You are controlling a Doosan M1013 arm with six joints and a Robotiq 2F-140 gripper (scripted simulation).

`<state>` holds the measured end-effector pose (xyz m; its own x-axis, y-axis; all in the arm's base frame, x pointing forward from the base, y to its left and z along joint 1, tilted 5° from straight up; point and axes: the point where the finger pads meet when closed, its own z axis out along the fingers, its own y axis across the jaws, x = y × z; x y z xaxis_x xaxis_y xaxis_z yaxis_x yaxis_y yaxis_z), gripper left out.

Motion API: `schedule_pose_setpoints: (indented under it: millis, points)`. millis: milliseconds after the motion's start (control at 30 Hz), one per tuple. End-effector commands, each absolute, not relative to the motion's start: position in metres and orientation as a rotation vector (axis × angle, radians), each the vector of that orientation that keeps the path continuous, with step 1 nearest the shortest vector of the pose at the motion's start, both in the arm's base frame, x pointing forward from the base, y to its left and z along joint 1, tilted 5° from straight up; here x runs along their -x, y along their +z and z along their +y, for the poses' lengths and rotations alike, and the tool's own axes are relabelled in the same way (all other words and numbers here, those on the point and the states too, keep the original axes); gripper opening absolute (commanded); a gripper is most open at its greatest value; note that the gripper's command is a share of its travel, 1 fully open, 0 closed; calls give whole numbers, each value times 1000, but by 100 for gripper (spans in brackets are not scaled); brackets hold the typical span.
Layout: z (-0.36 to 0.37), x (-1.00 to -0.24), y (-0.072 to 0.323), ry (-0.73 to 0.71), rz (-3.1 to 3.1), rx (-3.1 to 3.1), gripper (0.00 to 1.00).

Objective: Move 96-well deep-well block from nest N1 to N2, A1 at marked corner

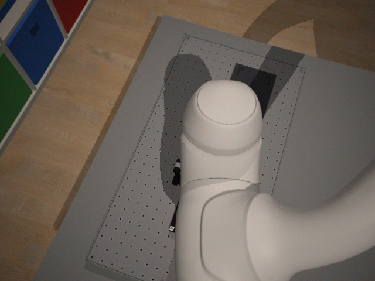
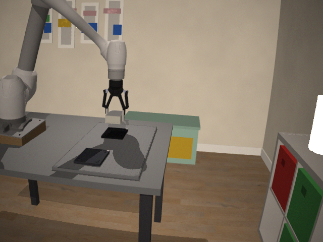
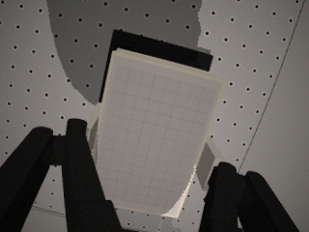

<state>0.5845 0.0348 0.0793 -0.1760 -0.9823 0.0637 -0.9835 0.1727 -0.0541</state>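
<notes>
The cream 96-well deep-well block [image 2: 113, 117] hangs level in my gripper [image 2: 114, 112], which is shut on its two long sides. It is lifted clear above the black nest N1 [image 2: 114, 133], roughly over it. In the wrist view the block's gridded top [image 3: 159, 140] fills the middle between my fingers, and N1's dark edge [image 3: 159, 50] shows beyond it. Nest N2 [image 2: 91, 157] lies nearer the exterior camera, empty, with a white corner tag. In the top view the arm hides the block; N2 [image 1: 252, 81] shows, and N1's edge with its A1 tag [image 1: 171, 228].
Both nests sit on a dotted grey baseplate [image 2: 109, 150] on the grey table. The arm's base [image 2: 15, 104] stands at the table's left end. A green and yellow cabinet [image 2: 177, 135] stands behind the table, and a shelf with coloured bins [image 2: 294, 187] stands at the right.
</notes>
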Motion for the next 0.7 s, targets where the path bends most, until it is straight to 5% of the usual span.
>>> schedule_pose_setpoints:
  millis: [0, 667]
  points:
    - [35, -584, 80, 129, -2395, -2008, 0]
    - [28, -583, 80, 129, -2425, -1973, 0]
